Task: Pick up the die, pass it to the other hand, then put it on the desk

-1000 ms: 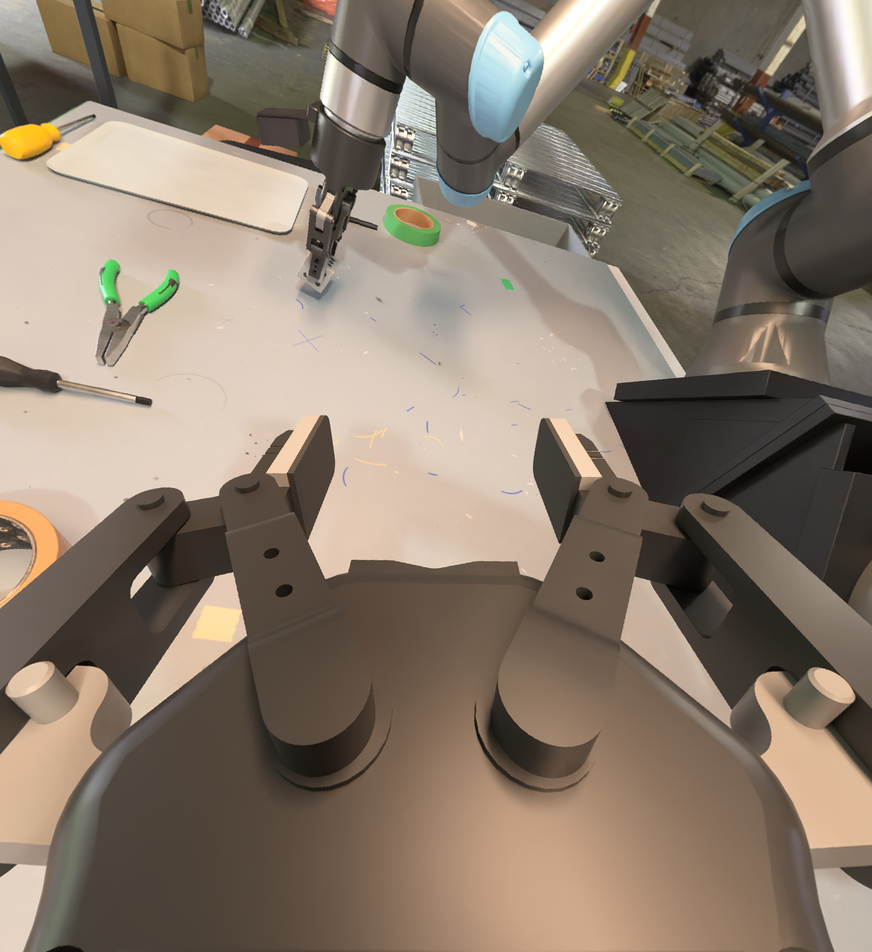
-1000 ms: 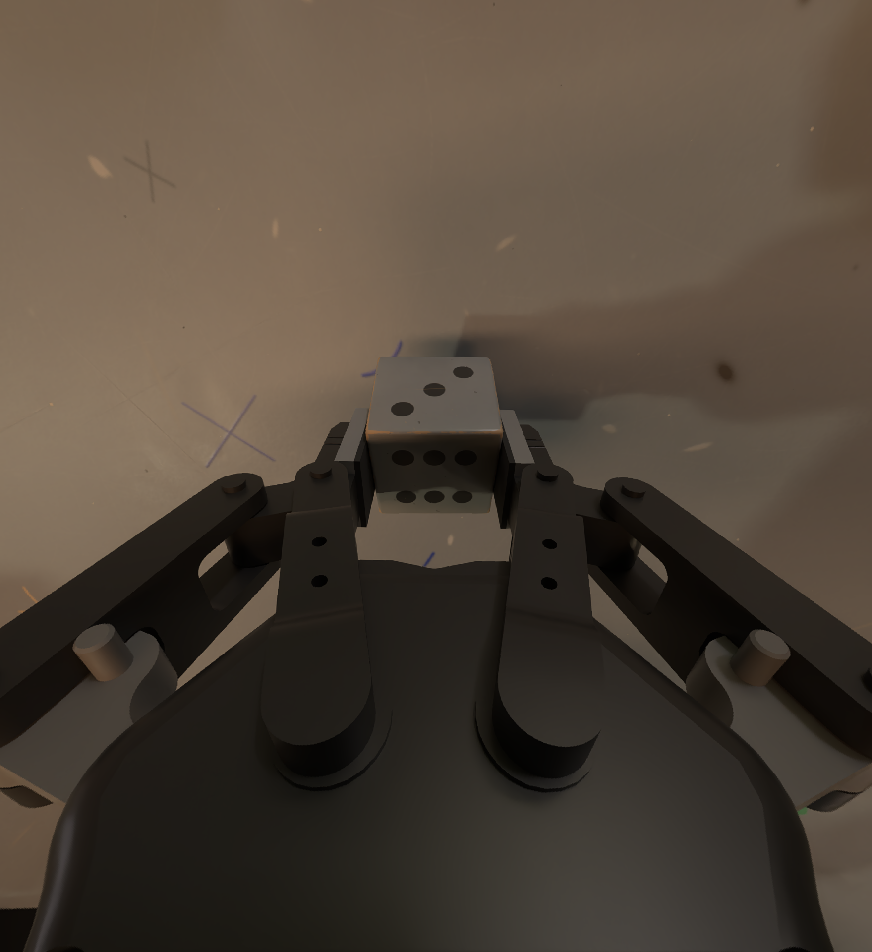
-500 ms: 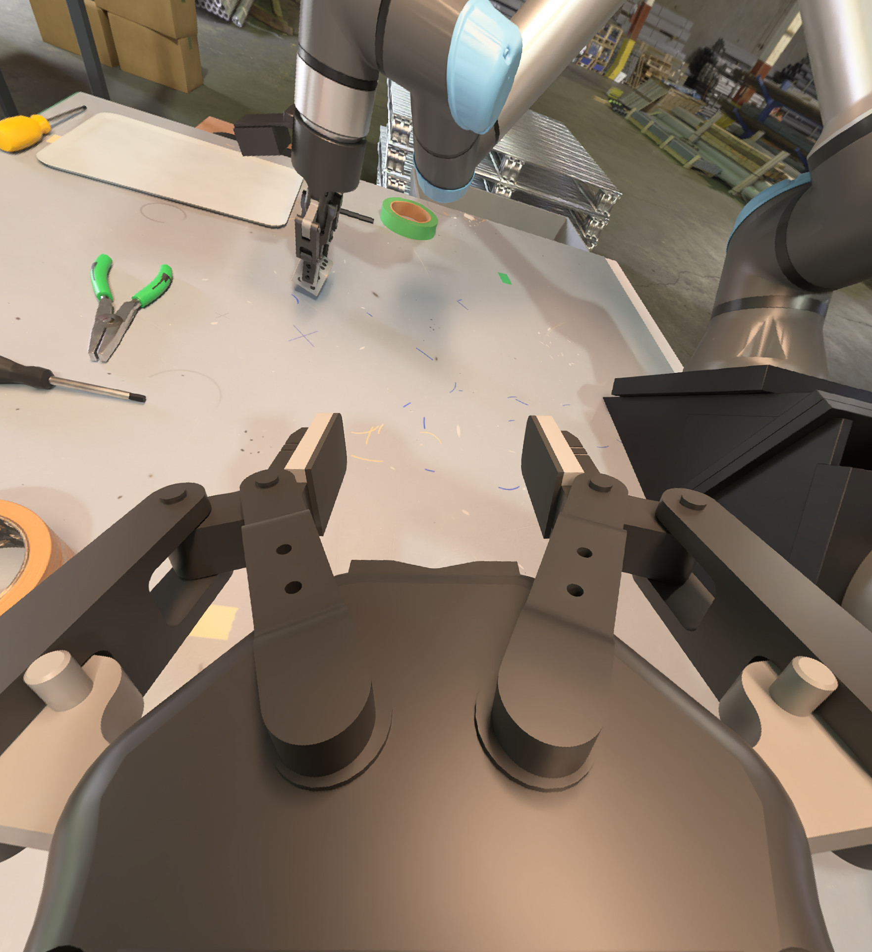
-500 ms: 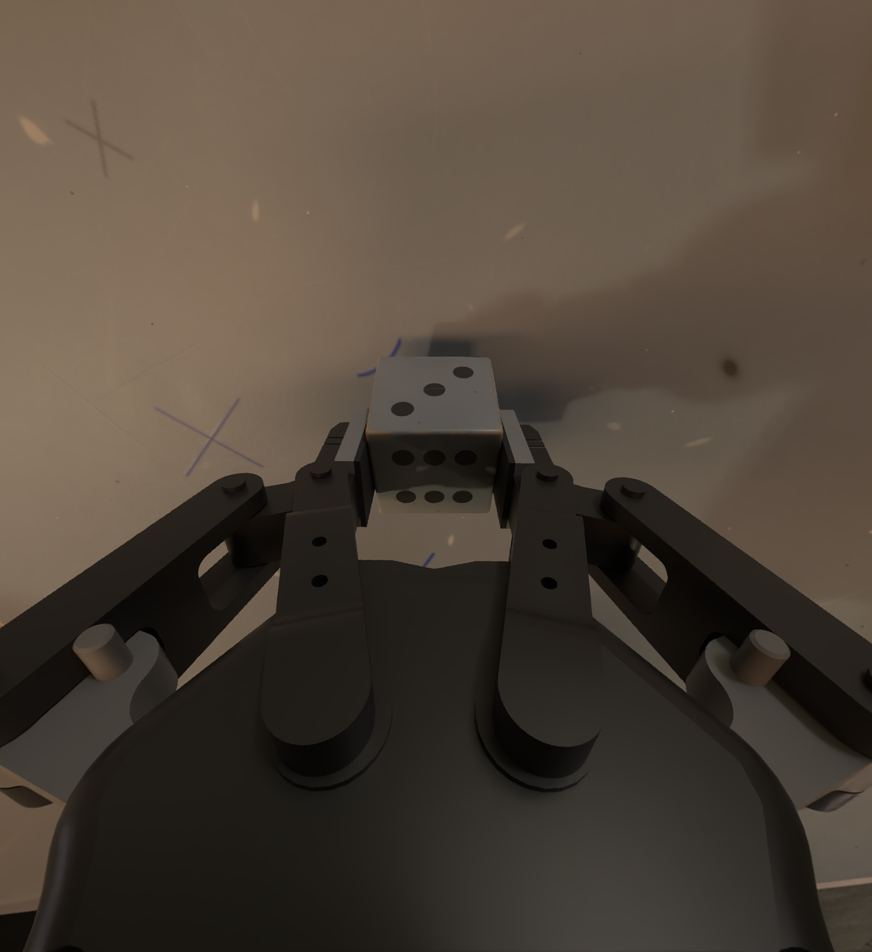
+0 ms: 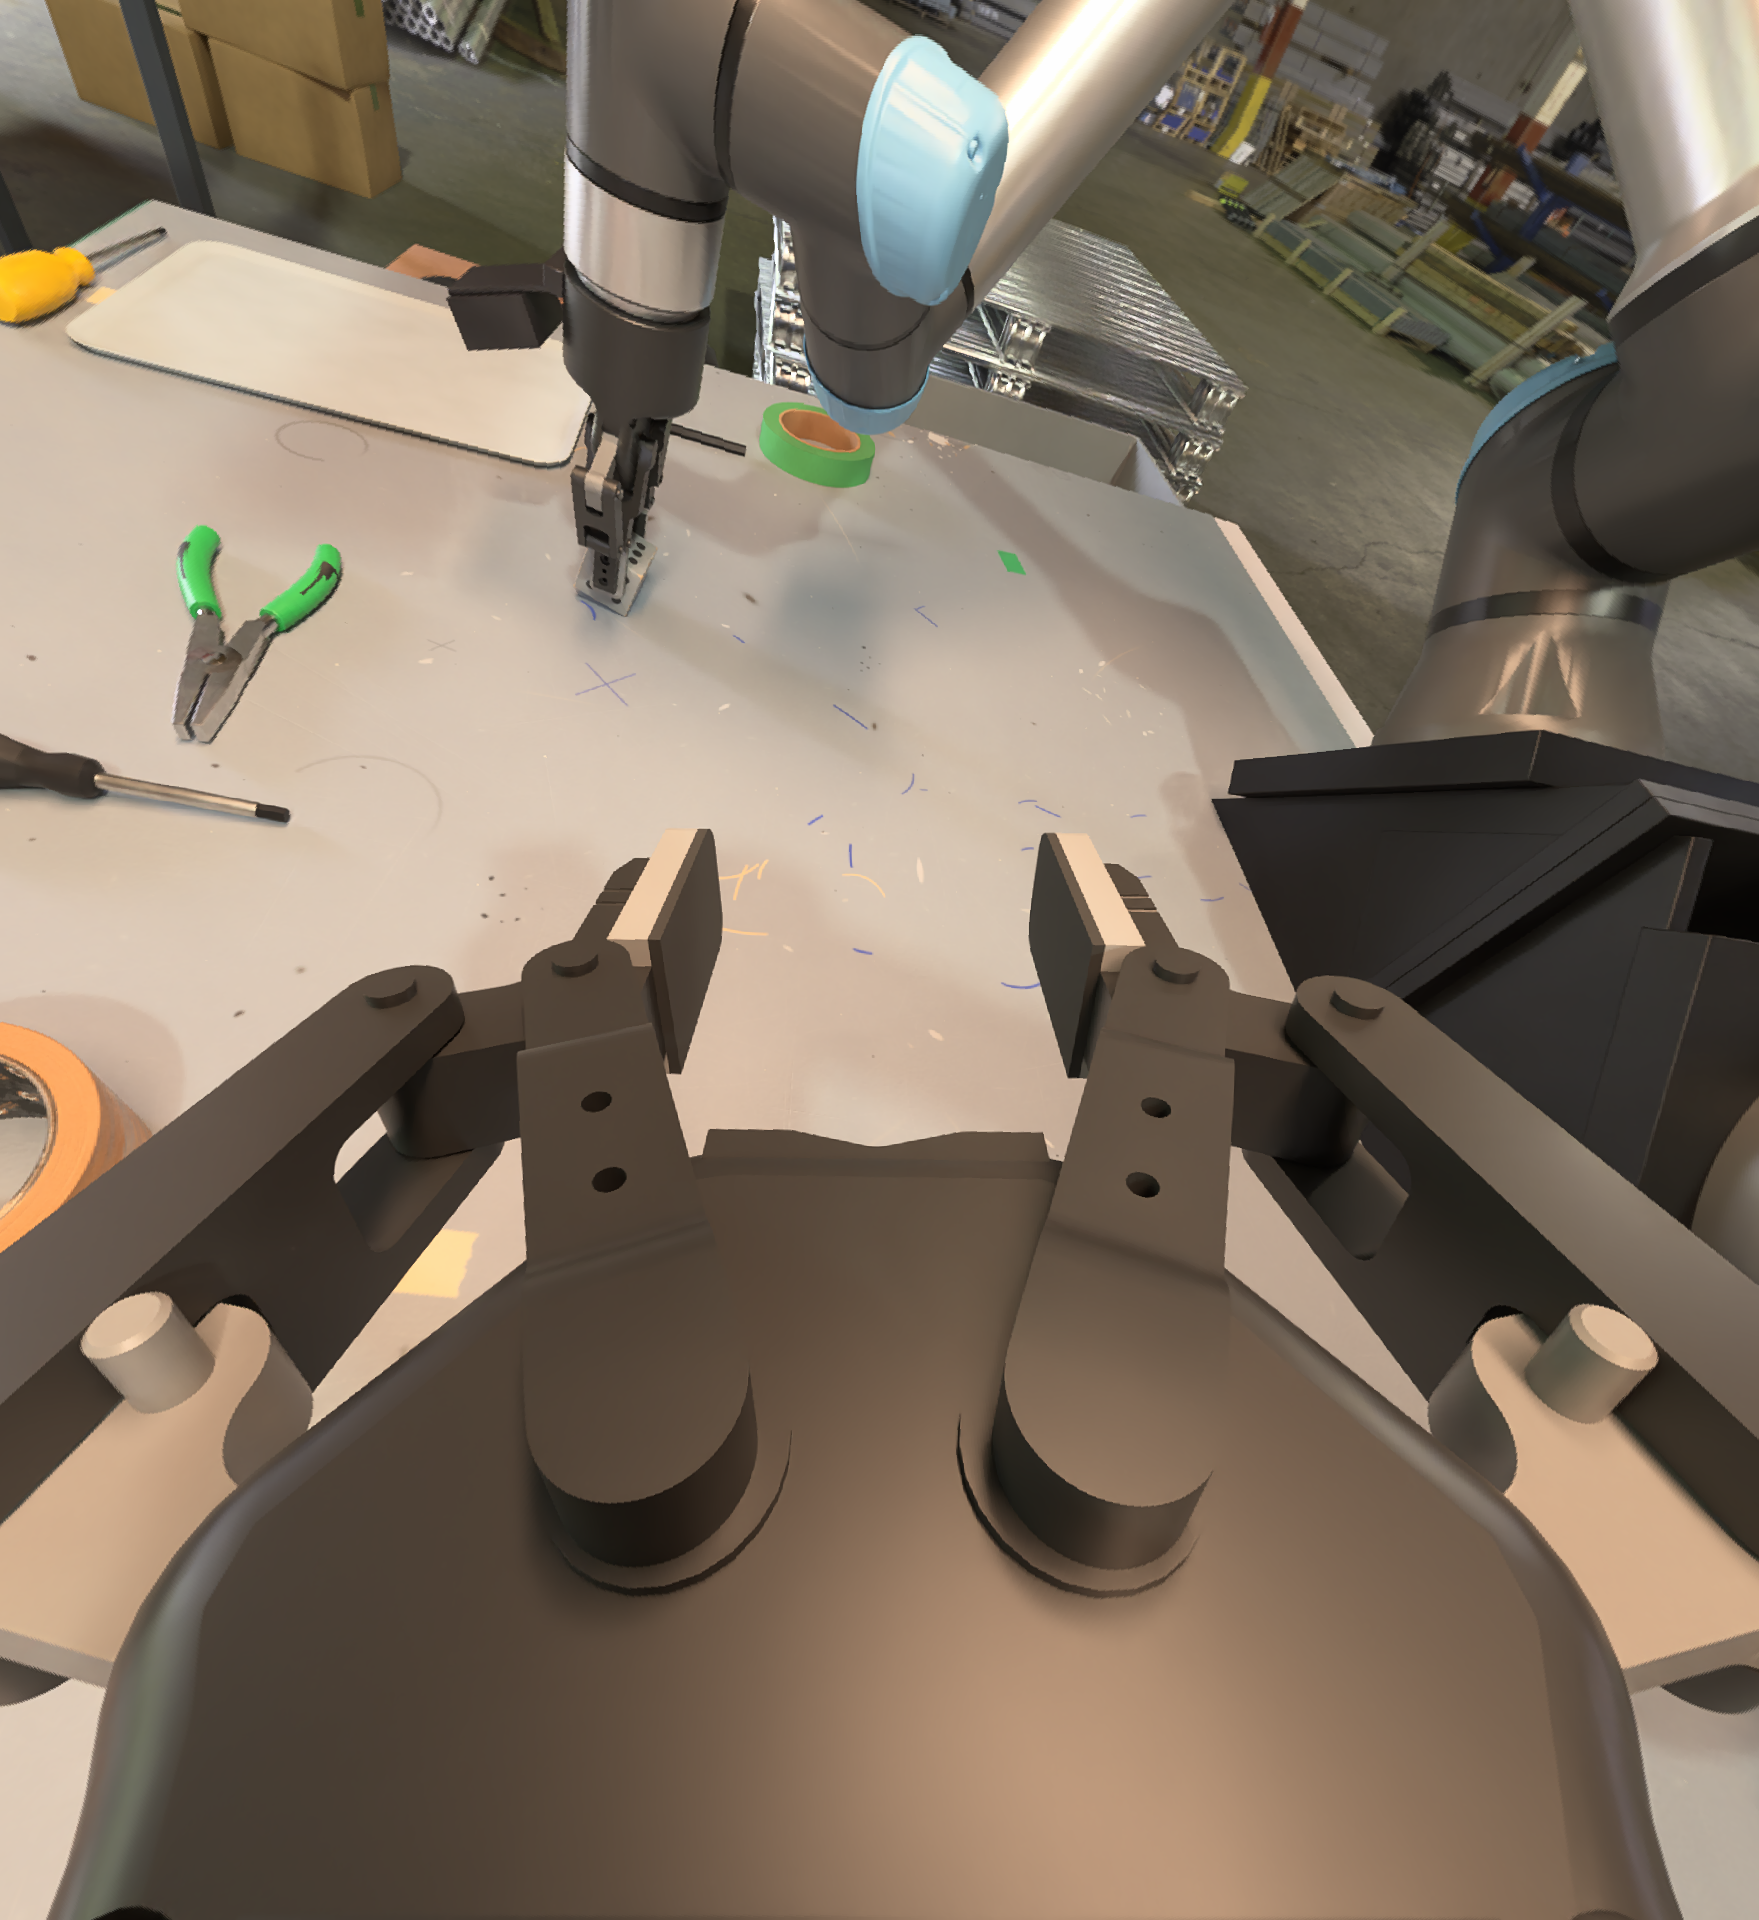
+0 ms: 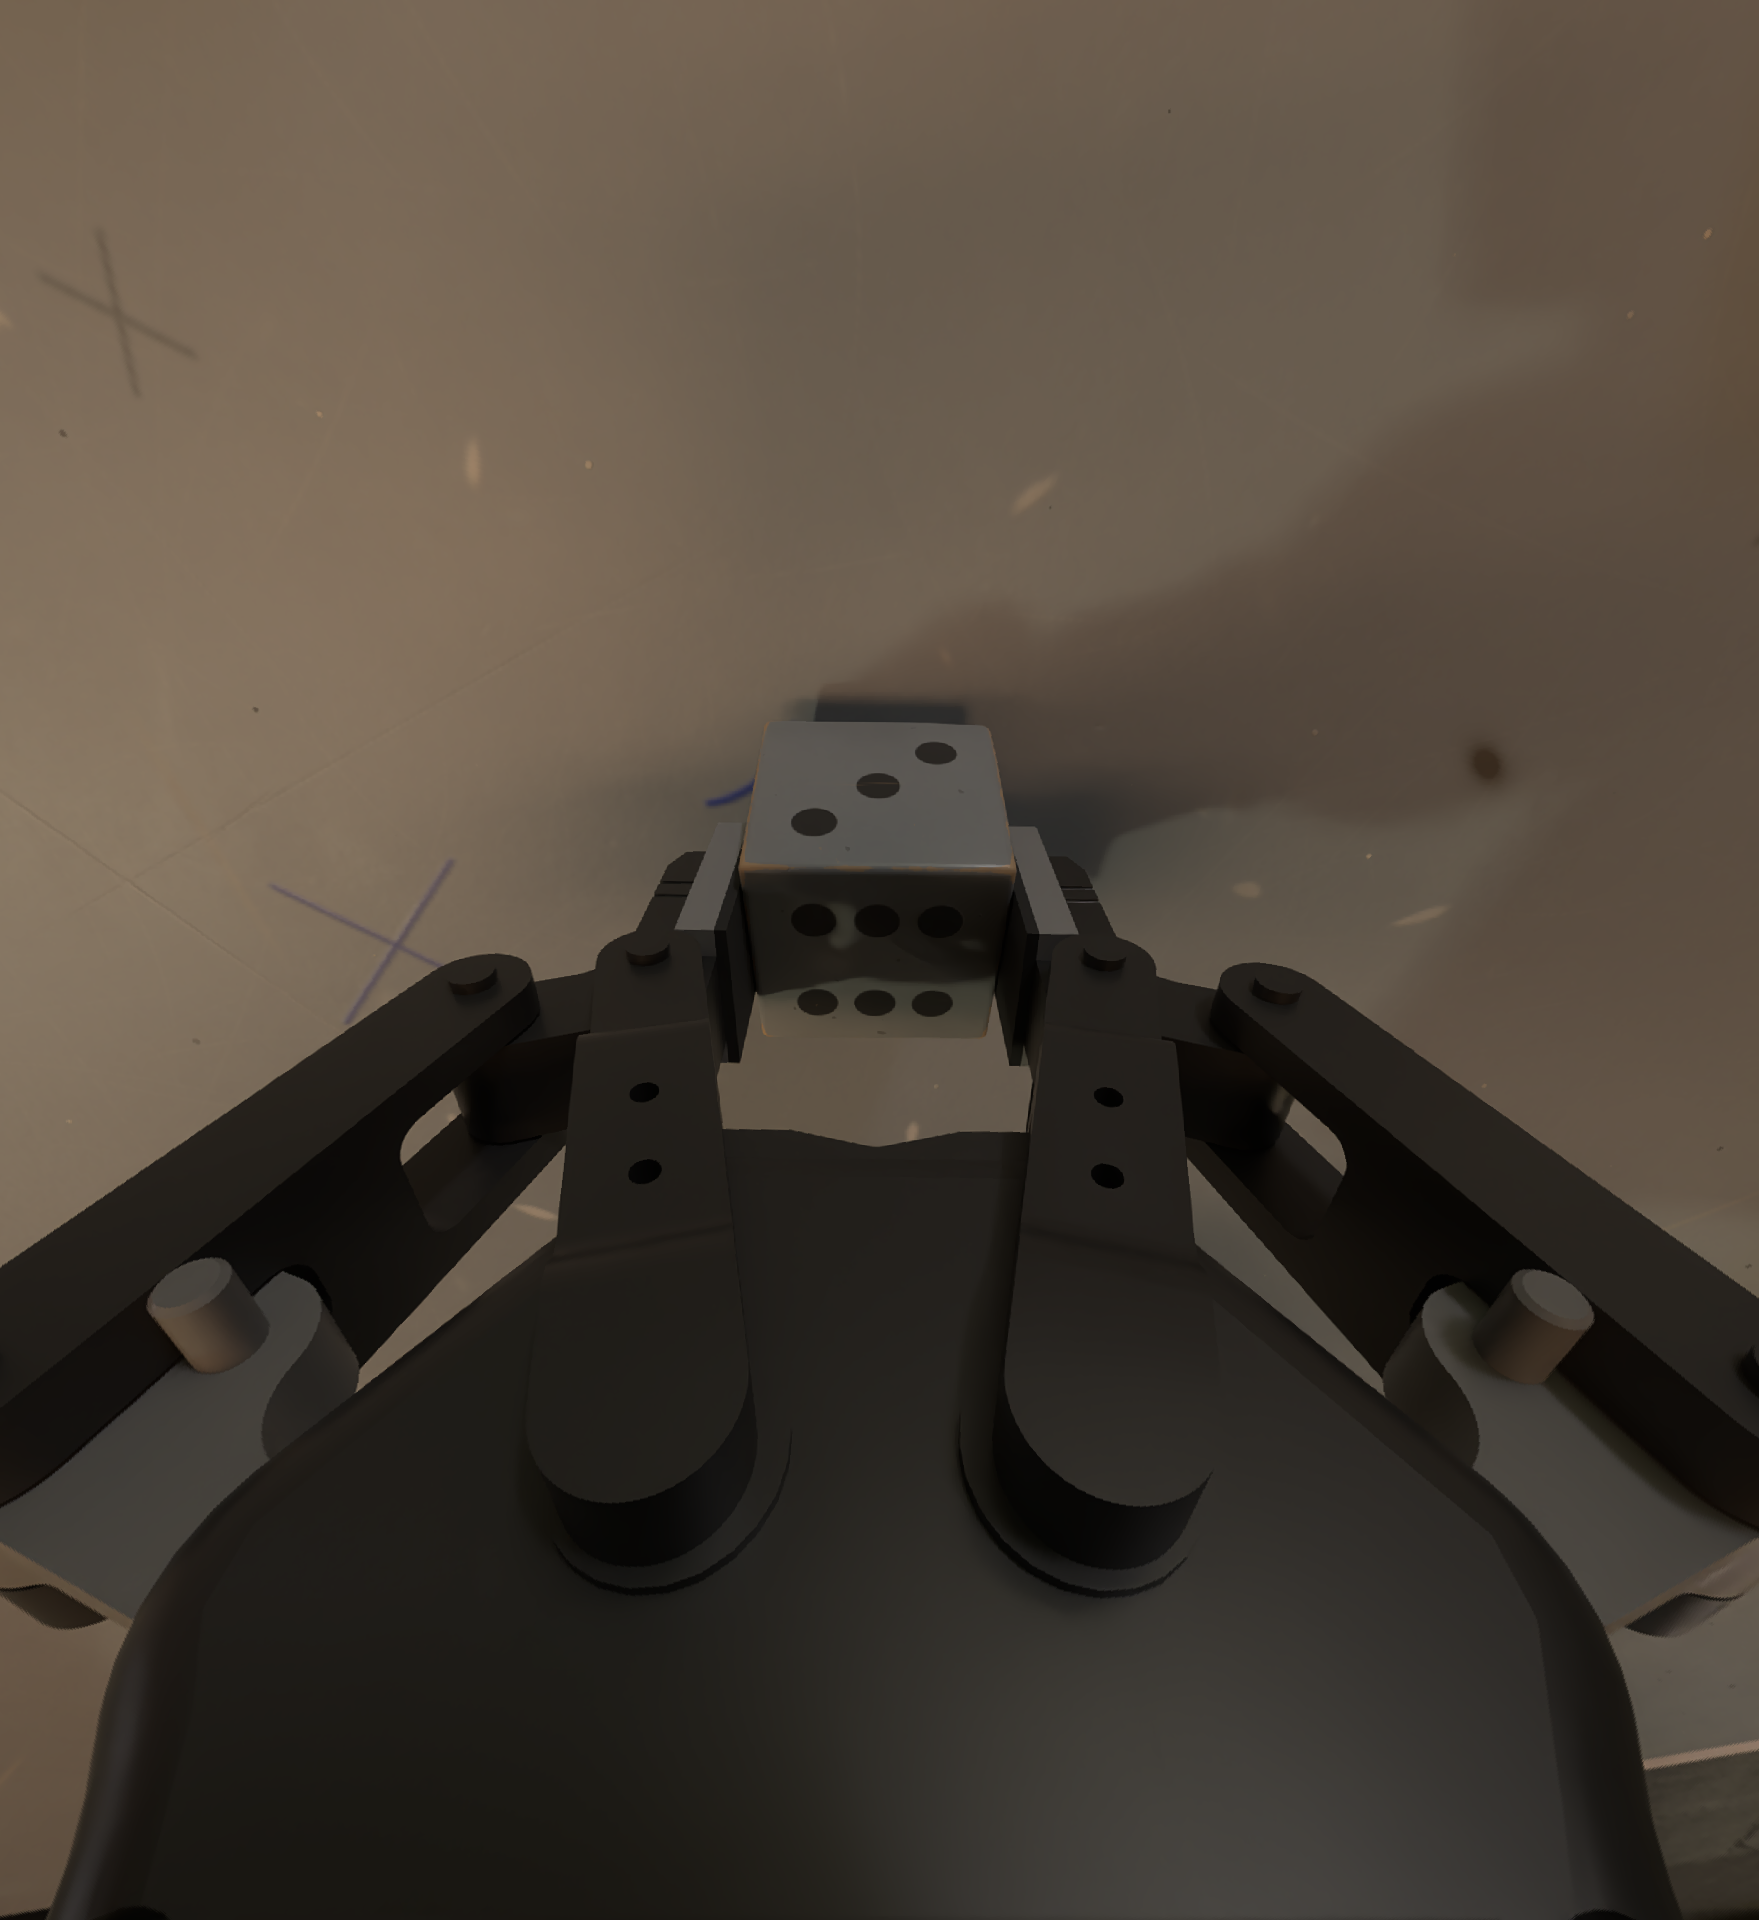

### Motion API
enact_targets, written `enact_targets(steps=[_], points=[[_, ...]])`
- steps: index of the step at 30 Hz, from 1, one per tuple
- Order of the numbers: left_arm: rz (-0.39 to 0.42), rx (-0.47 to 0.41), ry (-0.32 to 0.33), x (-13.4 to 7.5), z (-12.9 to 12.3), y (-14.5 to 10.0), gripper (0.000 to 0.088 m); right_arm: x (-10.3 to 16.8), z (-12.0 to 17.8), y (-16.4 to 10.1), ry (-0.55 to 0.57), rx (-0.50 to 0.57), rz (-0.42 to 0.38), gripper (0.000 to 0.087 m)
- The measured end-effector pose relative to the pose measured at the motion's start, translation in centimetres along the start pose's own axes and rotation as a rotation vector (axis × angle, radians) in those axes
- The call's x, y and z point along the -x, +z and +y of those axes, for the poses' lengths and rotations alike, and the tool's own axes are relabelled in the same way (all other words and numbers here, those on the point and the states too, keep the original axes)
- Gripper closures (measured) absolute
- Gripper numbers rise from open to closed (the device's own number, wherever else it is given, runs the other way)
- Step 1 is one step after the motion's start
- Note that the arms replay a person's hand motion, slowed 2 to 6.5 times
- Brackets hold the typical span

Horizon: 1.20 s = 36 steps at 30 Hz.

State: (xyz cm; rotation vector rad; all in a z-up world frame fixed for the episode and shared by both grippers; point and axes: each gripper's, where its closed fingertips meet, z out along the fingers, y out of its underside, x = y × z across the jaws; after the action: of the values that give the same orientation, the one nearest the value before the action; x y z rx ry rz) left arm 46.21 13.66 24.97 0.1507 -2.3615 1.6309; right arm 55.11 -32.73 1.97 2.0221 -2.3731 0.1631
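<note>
The die [image 6: 875,831] is a grey cube with black pips. My right gripper [image 6: 877,878] is shut on it, one pad on each side. It holds the die low over the desk [image 6: 854,364], with a dark shadow right under it; I cannot tell whether it touches. In the left wrist view the right gripper [image 5: 613,556] points straight down at the far middle of the desk [image 5: 958,675], with the die [image 5: 610,590] at its tip. My left gripper [image 5: 875,904] is open and empty above the near part of the desk.
Green-handled pliers [image 5: 231,644] and a black screwdriver [image 5: 75,779] lie at the left. An orange tape roll [image 5: 13,1143] is near left, a green tape roll [image 5: 818,445] far back. A grey plate [image 5: 335,343] is far left. A black box [image 5: 1529,935] stands at the right.
The right gripper has moved a little over the desk with the die still in it, and its shadow has drawn closer. The left gripper's fingers have come slightly nearer together.
</note>
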Motion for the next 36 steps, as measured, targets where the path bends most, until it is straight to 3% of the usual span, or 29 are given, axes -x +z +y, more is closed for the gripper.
enact_targets(steps=[27,28,30,36], points=[[0.013,0.011,0.008,-0.48,0.07,-0.02,0.0349,-0.61,-0.09,0.8,0.007,0.025,0.044,0.0448],[0.014,0.012,0.009,-0.49,0.08,-0.02,0.0349,-0.62,-0.08,0.82,0.006,0.026,0.047,0.0436],[0.014,0.013,0.009,-0.51,0.08,-0.02,0.0349,-0.68,0.03,0.94,0.003,0.028,0.054,0.032],[0.015,0.014,0.01,-0.55,0.08,-0.05,0.0349,-0.46,-0.11,0.97,0.0,0.013,0.058,0.0182]])
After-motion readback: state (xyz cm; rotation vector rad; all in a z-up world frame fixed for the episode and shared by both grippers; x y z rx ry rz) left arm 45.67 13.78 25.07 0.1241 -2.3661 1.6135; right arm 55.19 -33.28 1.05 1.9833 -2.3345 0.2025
